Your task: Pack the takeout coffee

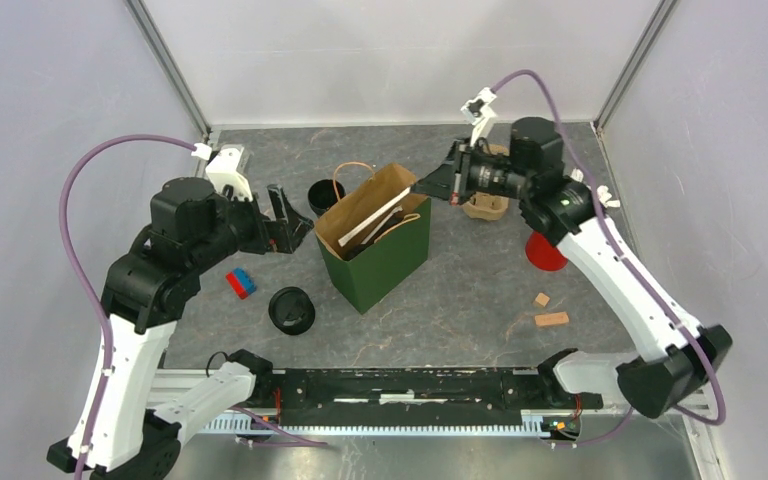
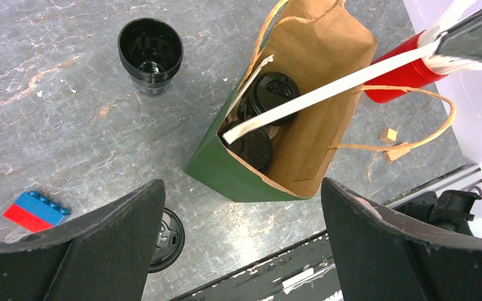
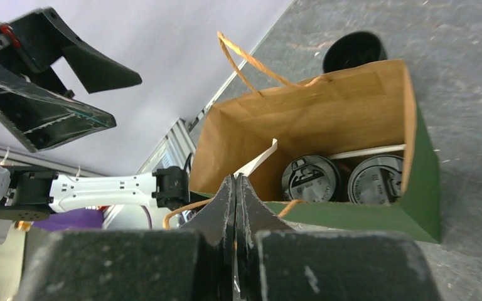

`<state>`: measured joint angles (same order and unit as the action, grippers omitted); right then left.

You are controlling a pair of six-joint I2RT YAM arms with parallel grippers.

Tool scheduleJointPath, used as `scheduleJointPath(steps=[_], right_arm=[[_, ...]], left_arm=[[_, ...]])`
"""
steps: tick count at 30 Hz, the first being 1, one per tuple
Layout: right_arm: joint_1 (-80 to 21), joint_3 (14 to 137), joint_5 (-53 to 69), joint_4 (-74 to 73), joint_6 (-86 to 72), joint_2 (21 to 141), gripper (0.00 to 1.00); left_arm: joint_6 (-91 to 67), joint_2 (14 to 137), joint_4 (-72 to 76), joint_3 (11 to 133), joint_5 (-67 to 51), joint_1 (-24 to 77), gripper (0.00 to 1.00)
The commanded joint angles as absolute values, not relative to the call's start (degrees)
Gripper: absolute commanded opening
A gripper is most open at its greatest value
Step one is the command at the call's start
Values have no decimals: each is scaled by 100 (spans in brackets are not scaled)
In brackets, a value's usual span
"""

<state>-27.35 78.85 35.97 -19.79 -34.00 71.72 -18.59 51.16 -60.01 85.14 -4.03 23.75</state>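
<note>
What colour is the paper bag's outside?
Dark green; the bag shows best in the top external view.

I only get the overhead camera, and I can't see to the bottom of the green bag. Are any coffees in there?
Observer: Yes. The right wrist camera shows two lidded cups side by side at the bottom of the bag.
Operator: And the black cup behind the bag, is it full?
Observer: The left wrist camera looks straight into that open cup. It has no lid and looks empty.
Operator: Is the right arm holding something?
Observer: The right end effector has its fingers pressed shut near the bag's rim. They pinch the end of a thin white strip.
</note>
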Motion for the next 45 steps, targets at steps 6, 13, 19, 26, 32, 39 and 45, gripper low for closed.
scheduleJointPath(steps=[6, 13, 19, 26, 32, 39, 45], right_arm=[[-3102, 8085, 3678, -1494, -3137, 7928, 8], [-3005, 9309, 2794, -3082, -2111, 8318, 48], [-2715, 9943, 2337, -3816, -1735, 8241, 97], [-2686, 10141, 311, -4564, -948, 7654, 98], [-2692, 9130, -862, -4509, -909, 6594, 98], [-2689, 7981, -834, -4218, -1326, 5676, 98], [-2688, 7576, -574, -3796, -1792, 5268, 98]], left_arm=[[-1757, 5232, -5986, 8605, -207, 2376, 100], [-1915, 5329, -5994, 8713, -211, 2374, 100], [-2006, 5402, -5934, 9004, -189, 2374, 100], [-2473, 5310, -5455, 9075, -623, 2376, 100], [-2519, 5053, -5248, 8992, -718, 2380, 100], [-2525, 4641, -5257, 8511, -694, 2373, 100], [-2544, 4402, -5250, 8142, -625, 2378, 100]])
